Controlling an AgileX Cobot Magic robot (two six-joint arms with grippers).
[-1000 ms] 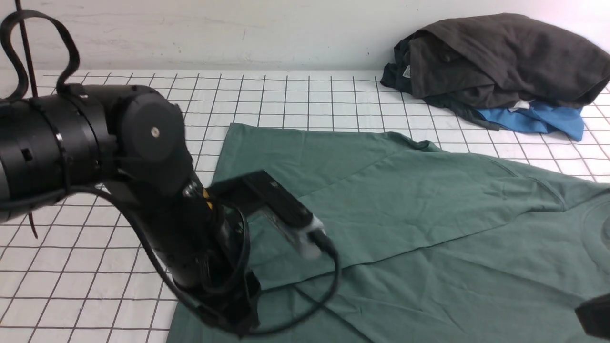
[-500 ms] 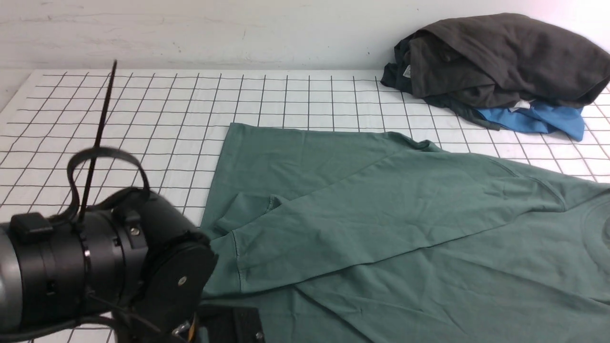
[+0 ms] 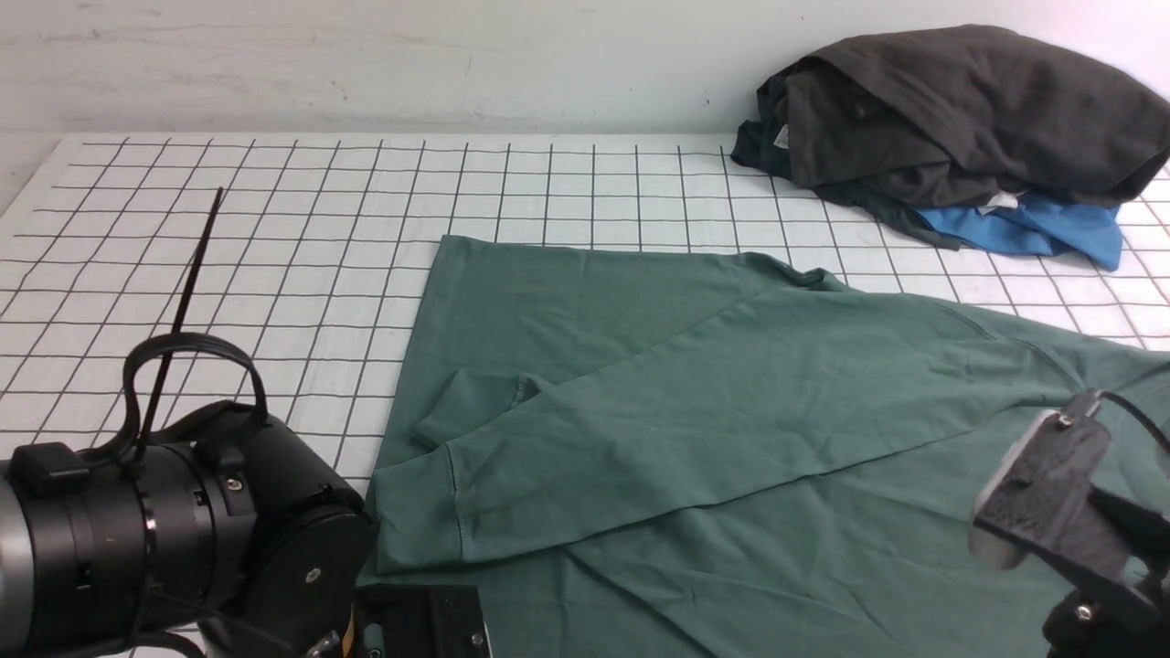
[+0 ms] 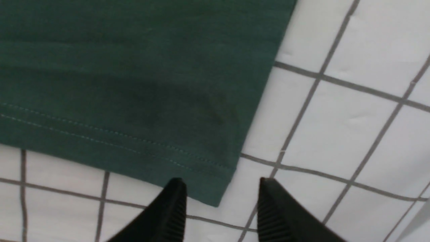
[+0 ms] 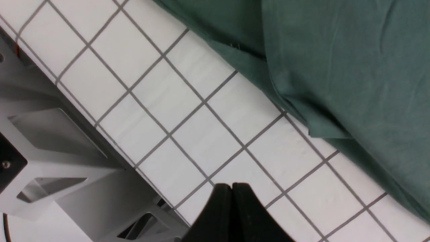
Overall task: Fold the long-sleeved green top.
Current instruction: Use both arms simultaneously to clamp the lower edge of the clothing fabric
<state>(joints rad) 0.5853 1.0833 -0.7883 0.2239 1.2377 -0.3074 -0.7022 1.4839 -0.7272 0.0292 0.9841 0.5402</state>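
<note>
The green long-sleeved top [image 3: 731, 429] lies flat over the middle and right of the worktop [image 3: 228, 228], running off the front view at the near and right sides. Its left edge slants from a far corner down toward the near-left. One sleeve [image 3: 695, 393] lies folded across the body, and its cuff [image 3: 416, 535] ends just inside that left edge. A small crease [image 3: 471, 402] sits beside it.

Bare grid shows over the whole far-left of the worktop and in a strip between the top's far edge and the worktop's far edge. A pile of dark garments [image 3: 960, 110] with a blue garment [image 3: 1033, 233] under it fills the far-right corner, near the top but apart from it.

The left arm [image 3: 164, 539] sits low at the near-left corner. In its wrist view the left gripper [image 4: 220, 188] has its fingers apart over a stitched hem corner [image 4: 201, 168] of the top. The corner's tip points into the gap, and whether either finger touches cloth cannot be told.

The right arm [image 3: 1051, 493] hangs over the top at the near-right. The right gripper [image 5: 231, 186] has its fingers pressed together on nothing, above bare grid. The top's edge is close by and the worktop's rim, probably the near one, lies on the other side.
</note>
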